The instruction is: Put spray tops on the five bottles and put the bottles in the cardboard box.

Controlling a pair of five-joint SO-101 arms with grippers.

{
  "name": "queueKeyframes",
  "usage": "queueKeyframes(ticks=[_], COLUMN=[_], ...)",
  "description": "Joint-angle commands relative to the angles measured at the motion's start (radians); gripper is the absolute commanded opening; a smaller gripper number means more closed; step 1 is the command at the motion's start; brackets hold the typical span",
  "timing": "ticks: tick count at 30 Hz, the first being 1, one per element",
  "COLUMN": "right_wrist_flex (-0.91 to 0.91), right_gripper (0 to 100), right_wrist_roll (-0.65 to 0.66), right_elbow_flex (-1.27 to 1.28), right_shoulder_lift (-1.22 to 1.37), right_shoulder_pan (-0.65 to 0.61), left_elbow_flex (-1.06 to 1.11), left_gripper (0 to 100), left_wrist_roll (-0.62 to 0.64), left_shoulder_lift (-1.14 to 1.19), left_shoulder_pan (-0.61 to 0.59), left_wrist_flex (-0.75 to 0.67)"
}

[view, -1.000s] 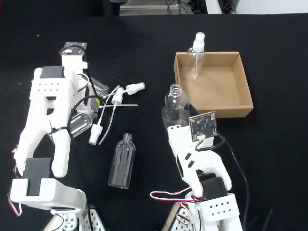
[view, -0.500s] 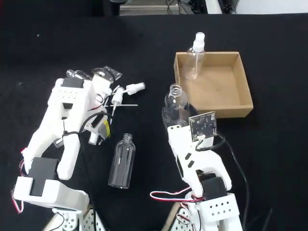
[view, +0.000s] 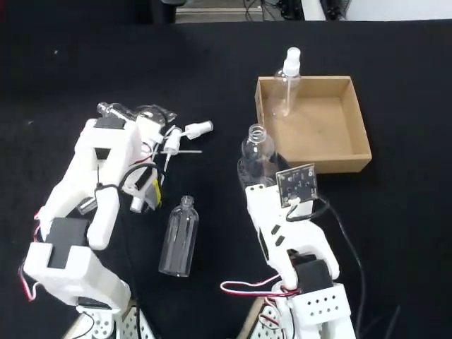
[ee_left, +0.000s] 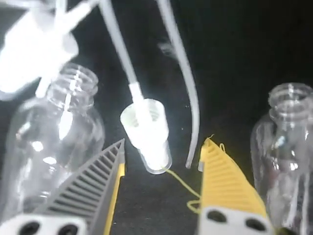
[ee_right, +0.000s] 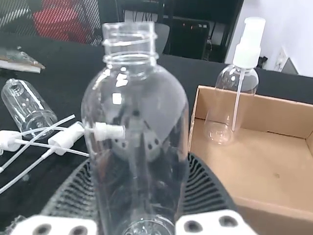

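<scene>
My left gripper (ee_left: 164, 147) is open and points down at a white spray top (ee_left: 146, 134) lying between its jaws, with an uncapped clear bottle (ee_left: 54, 132) on one side and another (ee_left: 283, 142) on the other. From above, this gripper (view: 145, 189) hangs over the pile of spray tops. My right gripper (view: 258, 173) is shut on an upright uncapped bottle (view: 258, 147) beside the cardboard box (view: 353, 159). In the right wrist view that held bottle (ee_right: 134, 122) stands between the gripper (ee_right: 142, 166) jaws. A capped bottle (view: 286, 85) stands in the box's far left corner.
An uncapped bottle (view: 179, 235) lies on the black table between the arms. Loose spray tops (view: 198, 129) with long tubes lie near the left arm. Another bottle's neck (view: 108, 109) pokes out behind that arm. The box floor (ee_right: 254, 161) is otherwise bare.
The left arm has swung right and back over the spray tops and bottles, then settled slightly lower. The right arm and its bottle have not moved.
</scene>
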Motion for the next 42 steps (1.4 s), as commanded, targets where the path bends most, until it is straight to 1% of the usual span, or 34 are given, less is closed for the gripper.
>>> queueKeyframes(ticks=[1,7,9,13,17,21,25,37,42], right_wrist_flex=[-0.029,-0.029,-0.029,-0.029,-0.029,-0.028,-0.028,-0.029,-0.029], right_gripper=[1.1,1.1,1.1,1.1,1.1,1.1,1.1,1.1,1.1], right_wrist_roll=[0.000,0.000,0.000,0.000,0.000,0.000,0.000,0.000,0.000], right_elbow_flex=[-0.012,-0.007,-0.007,-0.005,-0.005,-0.004,-0.002,0.012,0.012], right_shoulder_lift=[-0.016,-0.016,-0.016,-0.016,-0.016,-0.016,-0.016,-0.016,-0.016], right_shoulder_pan=[-0.005,-0.005,-0.005,-0.005,-0.005,-0.006,-0.006,-0.009,-0.009], left_elbow_flex=[-0.024,0.074,0.102,0.119,0.117,0.116,0.156,0.390,0.461], left_gripper=[24,24,24,24,24,24,24,24,24], left_wrist_roll=[0.117,0.112,0.117,0.118,0.112,0.112,0.112,0.121,0.226], left_shoulder_lift=[-0.002,-0.002,-0.005,-0.040,-0.144,-0.278,-0.316,-0.325,-0.316], left_shoulder_pan=[-0.004,-0.012,-0.012,-0.012,-0.015,-0.068,-0.096,-0.071,-0.071], left_wrist_flex=[-0.020,-0.184,-0.206,-0.201,-0.091,-0.075,-0.153,-0.377,-0.485])
